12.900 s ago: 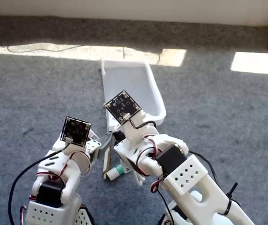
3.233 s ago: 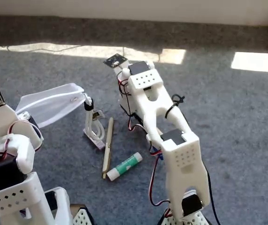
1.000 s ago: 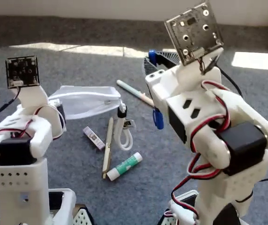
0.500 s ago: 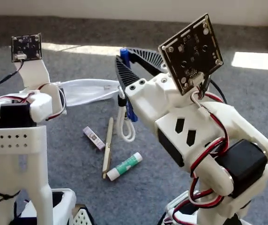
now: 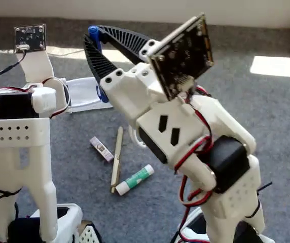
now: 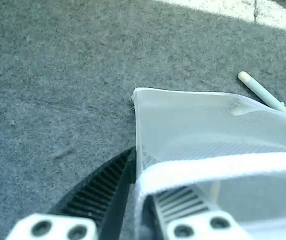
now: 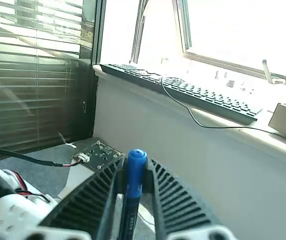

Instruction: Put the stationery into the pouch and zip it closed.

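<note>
Pouch (image 5: 84,94) pinched at edge by left gripper (image 6: 135,161), likely to keep mouth presented. Right gripper (image 7: 134,167) clamped on blue pen (image 7: 132,192), high beside pouch, pen upright, probably for drop-in. Glue stick (image 5: 135,179), wooden stick (image 5: 116,157), pale pen (image 6: 260,91) loose on carpet, not yet packed.

Bright daylight, sun patches (image 5: 277,67) on carpet (image 5: 266,131), blown-out glare at window (image 7: 233,30)

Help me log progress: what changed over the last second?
The right hand, shut on the blue pen, swung left toward the pouch, which the left hand kept holding. The glue stick and wooden stick stayed on the carpet.
</note>
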{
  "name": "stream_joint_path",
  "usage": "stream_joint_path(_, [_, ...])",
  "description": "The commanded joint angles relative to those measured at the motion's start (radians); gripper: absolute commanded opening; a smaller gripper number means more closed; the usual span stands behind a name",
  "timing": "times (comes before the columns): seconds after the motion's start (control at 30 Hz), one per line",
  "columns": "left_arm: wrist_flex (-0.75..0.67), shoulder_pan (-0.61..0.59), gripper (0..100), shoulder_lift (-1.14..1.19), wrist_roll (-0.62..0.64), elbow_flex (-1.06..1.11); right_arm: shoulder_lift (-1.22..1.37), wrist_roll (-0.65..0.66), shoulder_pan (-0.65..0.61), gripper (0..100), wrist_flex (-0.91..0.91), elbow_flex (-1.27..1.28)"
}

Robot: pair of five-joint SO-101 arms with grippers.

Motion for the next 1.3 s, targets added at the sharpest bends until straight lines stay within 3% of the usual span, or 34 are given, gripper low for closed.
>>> stream_joint_path(0.0, [0.003,0.018,1,0.002,0.014,-0.038,-0.033,0.0,-0.007,0.8,-0.154,0.105])
stream_joint_path(0.17, [0.005,0.015,1,0.004,0.014,-0.033,-0.025,0.008,-0.004,0.8,-0.32,0.222])
stream_joint_path(0.33, [0.003,0.013,1,0.002,0.014,-0.018,-0.033,0.12,-0.007,0.8,-0.41,0.334])
stream_joint_path(0.77, [0.002,0.012,1,0.002,0.014,-0.007,-0.047,0.121,-0.005,0.8,-0.41,0.486])
stream_joint_path(1.27, [0.002,0.012,1,0.005,0.014,-0.007,-0.344,0.126,-0.008,0.8,-0.41,0.858])
